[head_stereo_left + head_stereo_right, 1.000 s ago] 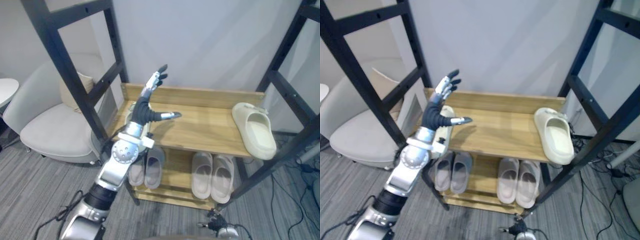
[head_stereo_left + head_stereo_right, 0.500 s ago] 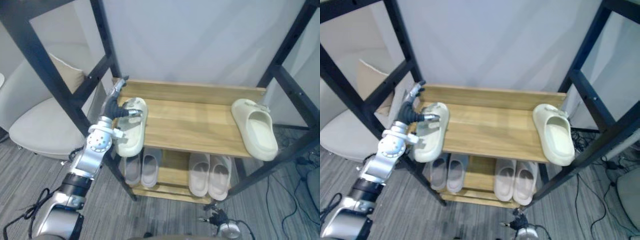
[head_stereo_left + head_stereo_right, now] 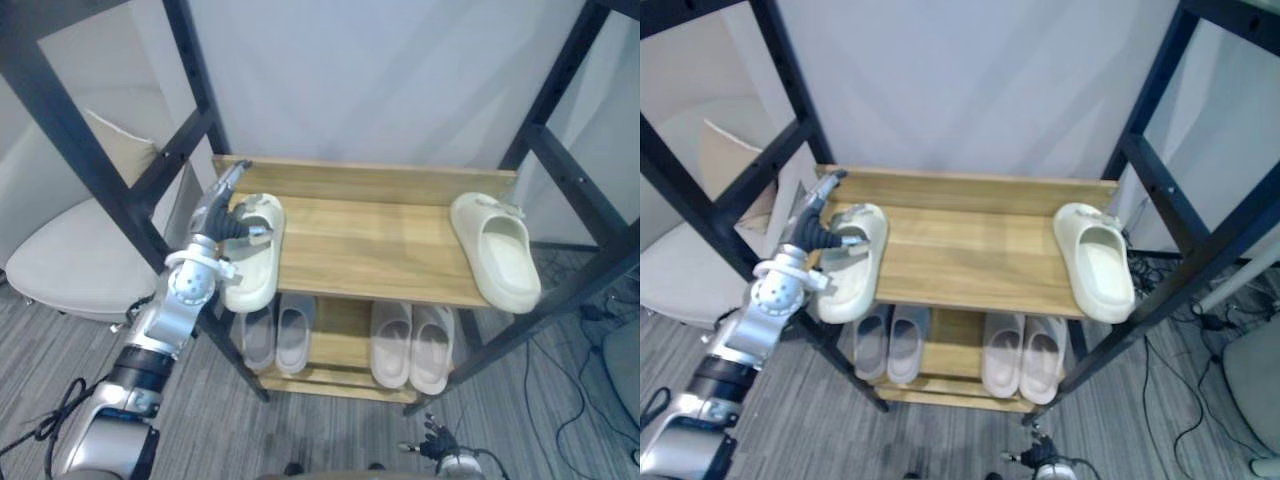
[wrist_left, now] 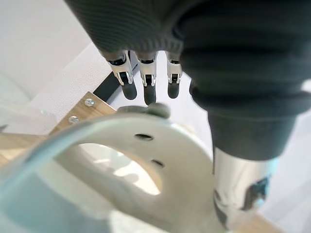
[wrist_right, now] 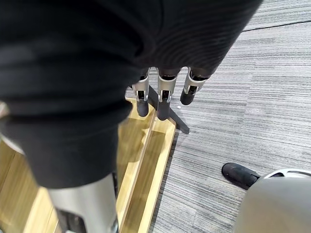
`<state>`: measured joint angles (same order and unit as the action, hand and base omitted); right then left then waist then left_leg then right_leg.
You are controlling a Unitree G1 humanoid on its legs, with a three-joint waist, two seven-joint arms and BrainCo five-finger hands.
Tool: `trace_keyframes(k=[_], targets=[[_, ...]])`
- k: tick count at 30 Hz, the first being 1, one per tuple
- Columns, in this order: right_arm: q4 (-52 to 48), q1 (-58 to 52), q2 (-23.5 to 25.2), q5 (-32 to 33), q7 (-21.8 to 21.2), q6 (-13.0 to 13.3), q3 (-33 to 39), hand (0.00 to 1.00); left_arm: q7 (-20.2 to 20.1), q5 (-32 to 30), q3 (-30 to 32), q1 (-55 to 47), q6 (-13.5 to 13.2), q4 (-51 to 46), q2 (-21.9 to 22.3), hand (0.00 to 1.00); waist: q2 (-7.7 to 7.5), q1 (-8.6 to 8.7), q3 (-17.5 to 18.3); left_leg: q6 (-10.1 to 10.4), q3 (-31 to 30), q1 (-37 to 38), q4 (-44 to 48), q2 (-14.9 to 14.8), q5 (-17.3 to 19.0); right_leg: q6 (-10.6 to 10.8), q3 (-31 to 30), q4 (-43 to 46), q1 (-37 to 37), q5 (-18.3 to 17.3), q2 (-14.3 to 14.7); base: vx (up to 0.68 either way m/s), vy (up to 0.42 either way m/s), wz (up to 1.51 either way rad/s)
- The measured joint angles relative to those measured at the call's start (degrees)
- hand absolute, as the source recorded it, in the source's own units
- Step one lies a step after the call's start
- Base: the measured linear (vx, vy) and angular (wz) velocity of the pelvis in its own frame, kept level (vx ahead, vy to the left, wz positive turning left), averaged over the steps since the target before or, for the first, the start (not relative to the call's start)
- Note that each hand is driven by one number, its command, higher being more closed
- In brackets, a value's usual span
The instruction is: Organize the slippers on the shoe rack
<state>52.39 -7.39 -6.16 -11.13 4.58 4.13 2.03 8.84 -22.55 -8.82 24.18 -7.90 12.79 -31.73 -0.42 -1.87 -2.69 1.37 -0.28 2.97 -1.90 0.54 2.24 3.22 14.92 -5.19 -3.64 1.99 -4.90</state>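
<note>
On the shoe rack's (image 3: 370, 240) top shelf, the left slipper (image 3: 250, 272) was straddled by the left hand (image 3: 222, 215), fingers straight, thumb spread, seemingly for pairing with the right slipper (image 3: 497, 255); the right hand (image 5: 160, 92) hung relaxed.

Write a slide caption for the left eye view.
The robot's left hand rests on a slipper at the top-left edge of the rack; its mate lies at the right, two pairs below.

Legible text: none. Checked slipper (image 3: 252, 258) at the left hand (image 3: 224, 217), second slipper (image 3: 497, 250) well away from it, and shoe rack (image 3: 380, 248) boards: no print, label, number or sign readable on any.
</note>
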Motion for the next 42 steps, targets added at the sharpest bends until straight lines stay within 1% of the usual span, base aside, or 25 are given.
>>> trace_keyframes(k=[4, 7, 9, 10, 12, 13, 15, 21, 27, 36, 38, 42], targets=[[-0.39, -0.13, 0.01, 0.00, -0.02, 0.08, -0.03, 0.00, 0.06, -1.40, 0.00, 0.61, 0.13, 0.30, -1.22, 0.00, 0.07, -0.09, -0.15, 0.20, 0.44, -0.45, 0.00, -0.28, -0.11, -0.29, -0.47, 0.02, 0.62, 0.21, 0.31, -0.02, -0.008, -0.06], [-0.83, -0.59, 0.01, 0.00, -0.07, 0.10, -0.07, 0.00, 0.02, -3.91, 0.00, 2.28, 1.10, 1.64, -1.39, 0.00, 0.04, -0.08, -0.17, 0.34, 0.58, -0.52, 0.00, -0.43, -0.21, -0.42, -0.65, 0.06, 0.64, 0.30, 0.47, -0.02, -0.004, -0.02], [-2.12, -1.22, 0.02, 0.00, -0.14, 0.21, -0.27, 0.00, -0.01, -5.00, 0.00, 2.46, 1.17, 2.33, -1.70, 0.00, 0.06, -0.07, -0.19, 0.42, 0.81, -0.51, 0.00, -0.59, -0.23, -0.50, -0.87, -0.01, 0.77, 0.35, 0.61, -0.03, -0.007, -0.06], [-2.12, -1.28, 0.02, 0.00, -0.18, 0.34, -0.33, 0.00, -0.09, -5.47, -0.02, 2.65, 1.54, 2.90, -2.03, 1.00, 0.05, -0.07, -0.19, 0.58, 1.06, -0.53, -0.02, -0.76, -0.22, -0.59, -1.12, -0.10, 1.10, 0.39, 0.74, -0.03, -0.008, -0.07], [-2.13, -1.27, 0.02, 0.00, -0.18, 0.40, -0.39, 0.00, -0.21, -6.72, -0.21, 2.77, 2.00, 3.49, -2.36, 1.00, 0.06, -0.06, -0.18, 0.67, 1.24, -0.64, -0.05, -0.85, -0.24, -0.70, -1.33, -0.13, 1.34, 0.47, 0.81, -0.03, -0.007, -0.09], [-2.27, -1.25, 0.05, 0.03, -0.22, 0.45, -0.48, 0.00, -0.47, -7.78, -0.44, 3.98, 2.54, 6.27, -2.71, 1.00, 0.08, 0.01, -0.29, 0.80, 1.39, -1.00, -0.09, -1.00, -0.33, -0.88, -1.69, -0.12, 1.75, 0.60, 0.98, -0.02, -0.009, -0.10], [-2.54, -1.33, 0.03, 0.03, -0.22, 0.46, -0.49, 0.00, -1.10, -7.71, -0.51, 4.98, 3.56, 8.05, -3.09, 1.00, 0.07, 0.35, -0.29, 0.85, 1.49, -0.93, -0.09, -1.15, -0.33, -0.97, -1.86, -0.13, 1.85, 0.65, 1.12, -0.01, -0.011, -0.06], [-4.10, -1.73, 0.08, 0.09, -0.20, 0.46, -0.50, 0.00, -1.31, -6.50, -0.60, 7.29, 4.44, 9.36, -4.43, 1.00, 0.05, 0.43, -0.33, 0.90, 2.62, -1.03, -0.34, -1.20, -0.29, -1.11, -2.97, -0.12, 2.61, 0.79, 1.19, 0.00, 0.005, -0.10], [-4.18, -2.17, 0.28, 0.56, -0.19, 0.47, -0.51, 0.00, -1.31, -6.19, -0.60, 7.78, 4.45, 9.59, -4.64, 1.00, 0.05, 0.60, -0.35, 0.91, 2.75, -0.96, -0.34, -1.12, -0.28, -1.10, -3.07, -0.16, 2.61, 0.82, 1.15, 0.00, 0.002, -0.01], [-4.28, -1.79, 0.70, 1.12, -0.16, 0.48, -0.53, 0.00, -1.18, -3.91, -0.69, 8.13, 4.53, 9.69, -4.55, 1.00, 0.32, 1.22, -0.63, 0.90, 2.63, -0.94, -0.33, -1.06, -0.29, -1.11, -2.89, -0.28, 2.56, 0.85, 1.06, 0.00, 0.000, 0.00], [-4.27, -1.56, 0.99, 1.12, -0.16, 0.47, -0.54, 0.00, -1.12, -2.29, -1.11, 8.72, 4.57, 9.54, -4.32, 1.00, 0.43, 1.31, -0.91, 0.88, 2.59, -0.96, -0.32, -0.98, -0.30, -1.05, -2.82, -0.28, 2.55, 0.89, 0.98, 0.00, 0.000, 0.00], [-4.22, -1.17, 1.51, 1.12, -0.17, 0.46, -0.93, 0.00, 0.10, -0.95, -2.68, 9.72, 4.59, 8.26, -1.44, 1.00, 0.48, 1.54, -1.02, 0.87, 2.53, -0.97, -0.32, -0.70, -0.31, -0.90, -2.65, -0.27, 2.51, 0.99, 0.72, 0.00, 0.000, 0.00]])
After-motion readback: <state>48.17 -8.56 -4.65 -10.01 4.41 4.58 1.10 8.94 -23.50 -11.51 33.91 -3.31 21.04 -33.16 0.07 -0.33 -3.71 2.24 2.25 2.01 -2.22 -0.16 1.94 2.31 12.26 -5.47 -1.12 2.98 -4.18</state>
